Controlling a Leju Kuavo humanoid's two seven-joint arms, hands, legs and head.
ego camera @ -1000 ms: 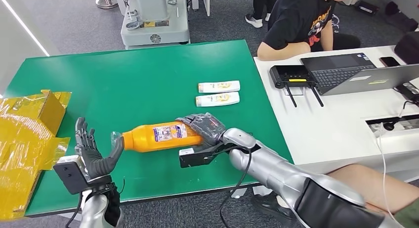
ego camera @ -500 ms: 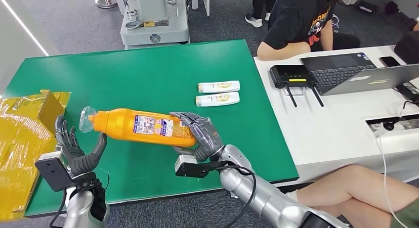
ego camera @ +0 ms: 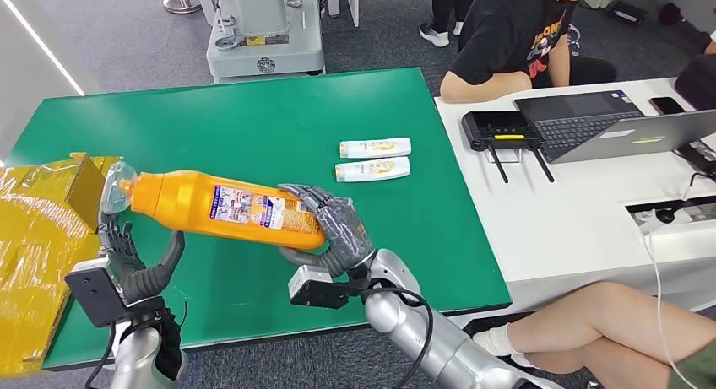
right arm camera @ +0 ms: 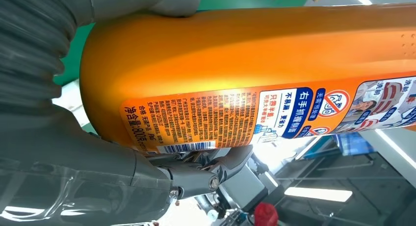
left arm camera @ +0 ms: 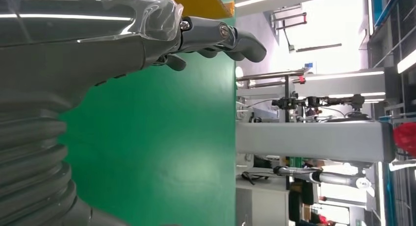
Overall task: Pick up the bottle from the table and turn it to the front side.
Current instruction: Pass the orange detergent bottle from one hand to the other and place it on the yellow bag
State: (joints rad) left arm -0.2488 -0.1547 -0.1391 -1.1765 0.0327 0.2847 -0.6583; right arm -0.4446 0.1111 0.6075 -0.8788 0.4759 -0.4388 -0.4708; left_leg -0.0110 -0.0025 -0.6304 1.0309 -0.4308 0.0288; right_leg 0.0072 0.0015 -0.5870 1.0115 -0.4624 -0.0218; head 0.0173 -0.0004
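A large orange bottle (ego camera: 215, 207) with a printed label and a clear cap hangs above the green table (ego camera: 253, 127), lying almost level with its cap end to the left. My right hand (ego camera: 331, 230) grips its base end, and in the right wrist view the bottle (right arm camera: 265, 64) shows its back label with small print and a barcode while the right hand (right arm camera: 98, 152) wraps around it. My left hand (ego camera: 131, 267) is open just below the cap end, fingers spread, apart from the bottle. The left hand (left arm camera: 98, 39) hovers over the green table top.
Two small white bottles (ego camera: 373, 159) lie side by side at the table's right middle. Crumpled yellow wrapping and a box (ego camera: 42, 237) sit at the left edge. A white desk (ego camera: 583, 203) with a laptop and router stands right, where a person (ego camera: 523, 35) sits.
My right hand has lifted the bottle off the table and carried it up and to the left, cap end rising. My left hand has shifted left and lies under the cap.
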